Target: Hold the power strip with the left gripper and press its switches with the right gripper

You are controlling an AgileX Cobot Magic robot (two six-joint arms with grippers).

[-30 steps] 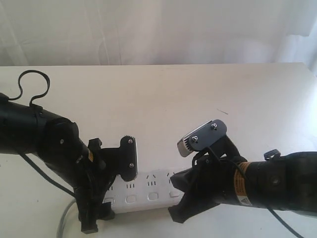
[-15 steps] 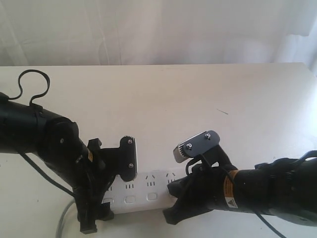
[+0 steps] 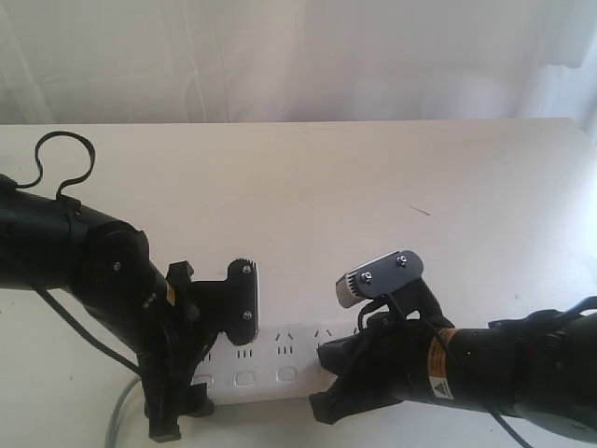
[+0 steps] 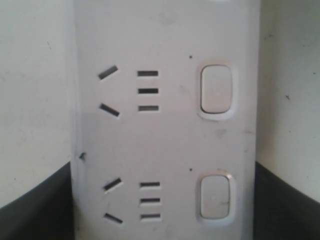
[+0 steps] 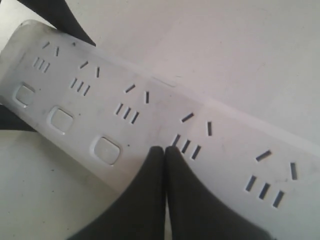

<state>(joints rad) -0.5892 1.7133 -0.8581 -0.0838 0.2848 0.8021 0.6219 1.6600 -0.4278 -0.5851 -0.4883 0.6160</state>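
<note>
On the cream worktop (image 3: 336, 187), the long white plastic power strip (image 3: 280, 359) lies along the near edge, and its grey cord (image 3: 119, 422) leaves at the left. The black 2-finger left gripper (image 3: 207, 364) straddles the strip's left end. It has 1 finger on the far side and the other finger on the near side, clamping the long edges. The small white rounded push-button switches (image 3: 244, 378) run along the near side. The black right gripper (image 5: 165, 152), fingers pressed together, rests its tips on the strip just beside the 3rd uncovered switch. A yellow-orange label band (image 3: 437, 373) wraps its arm, but the print is too small to read. Against 0.5 s earlier, the right arm sits lower, while the left gripper and strip have not moved.
</note>
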